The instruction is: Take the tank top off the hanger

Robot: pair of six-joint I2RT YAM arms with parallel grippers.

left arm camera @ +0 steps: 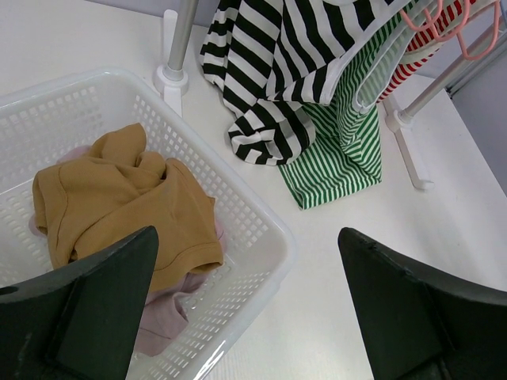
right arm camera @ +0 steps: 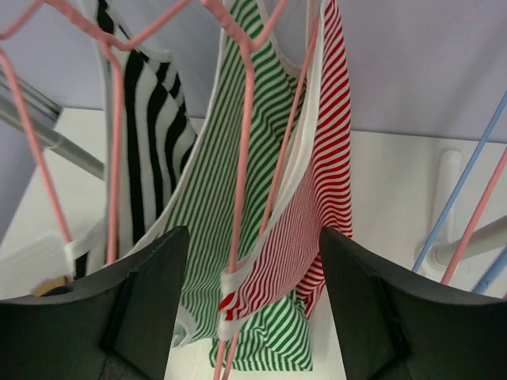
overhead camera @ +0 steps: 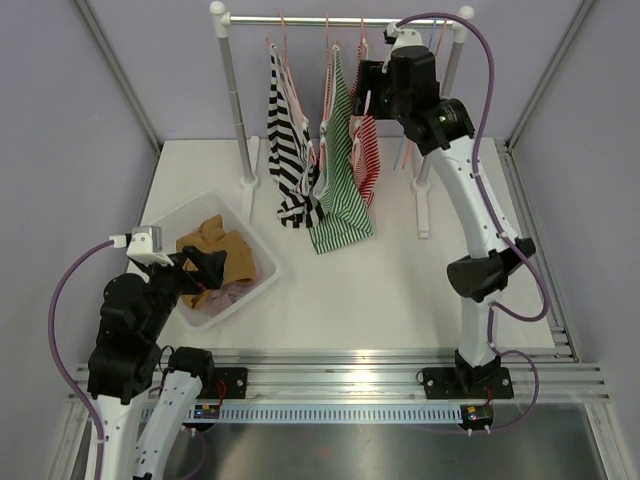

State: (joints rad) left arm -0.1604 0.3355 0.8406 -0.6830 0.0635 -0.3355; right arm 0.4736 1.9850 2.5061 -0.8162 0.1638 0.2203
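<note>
Three striped tank tops hang on pink hangers from the rail: black-and-white, green-and-white and red-and-white. My right gripper is raised to the rail next to the red one. In the right wrist view its fingers stand apart on either side of the red tank top and its pink hanger; the right gripper is open and touches neither. The green top and black top hang behind. My left gripper is open and empty above the basket.
A white basket at front left holds a mustard garment over a pink one. The rack's rail rests on two posts with white feet. Empty blue and pink hangers hang at the rail's right end.
</note>
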